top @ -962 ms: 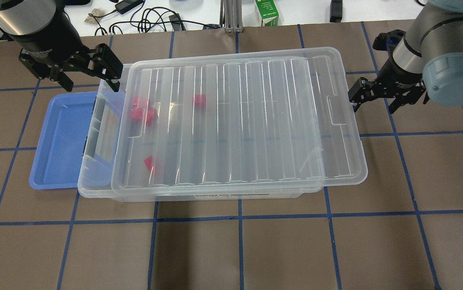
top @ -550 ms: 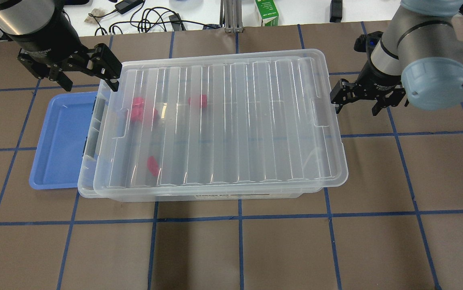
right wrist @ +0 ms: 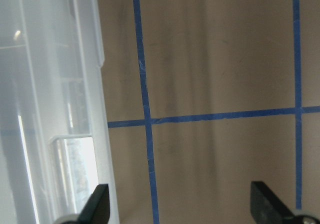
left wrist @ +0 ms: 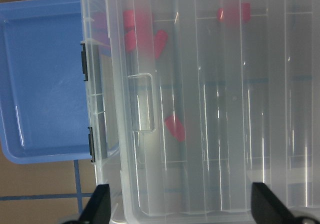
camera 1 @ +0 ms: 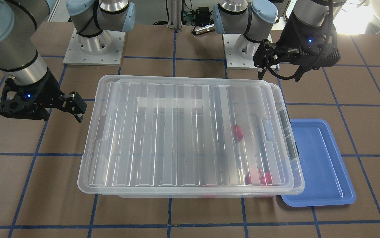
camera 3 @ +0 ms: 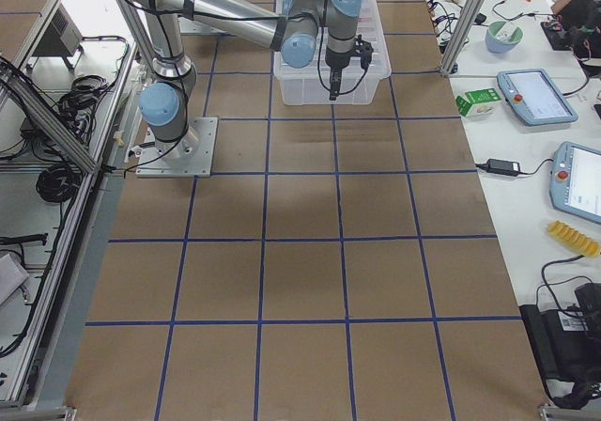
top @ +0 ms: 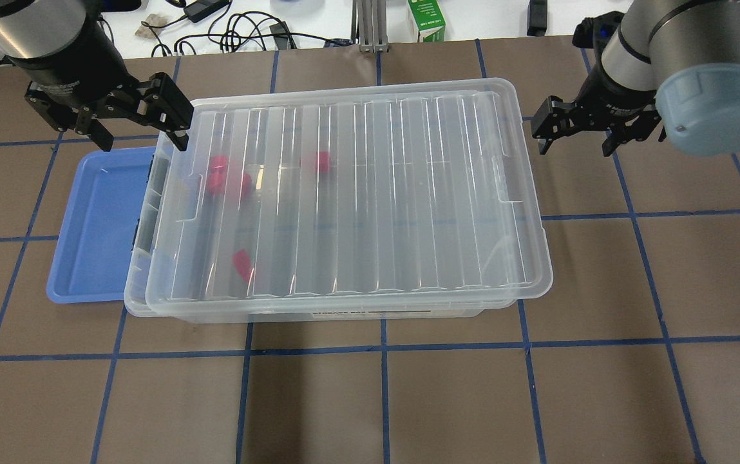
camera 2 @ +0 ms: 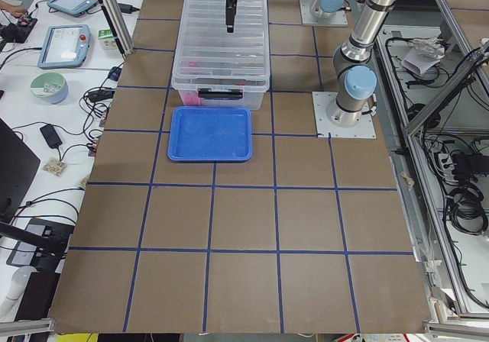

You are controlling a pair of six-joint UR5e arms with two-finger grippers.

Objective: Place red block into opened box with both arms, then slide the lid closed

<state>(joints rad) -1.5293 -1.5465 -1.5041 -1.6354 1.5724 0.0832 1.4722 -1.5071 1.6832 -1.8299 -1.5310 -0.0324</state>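
right claw (top: pixel 574 149), spread wide and empty, had backed off toward 3 o'clock after nudging the lid (top: pixel 370 193) toward 9; red block (top: pixel 321 161) sat inside the nearly covered box (top: pixel 138 293); left claw (top: pixel 141 135) gaped empty.

Table (top: pixel 408 399) holds 2 items: box (top: pixel 279 316) & blue tray (top: pixel 96 225).

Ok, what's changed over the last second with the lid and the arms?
The lid slid toward the robot's left and now covers nearly all of the box. The right gripper followed at its end, then drew off a little, open. The left gripper, the box, the red pieces inside and the blue tray stayed put.
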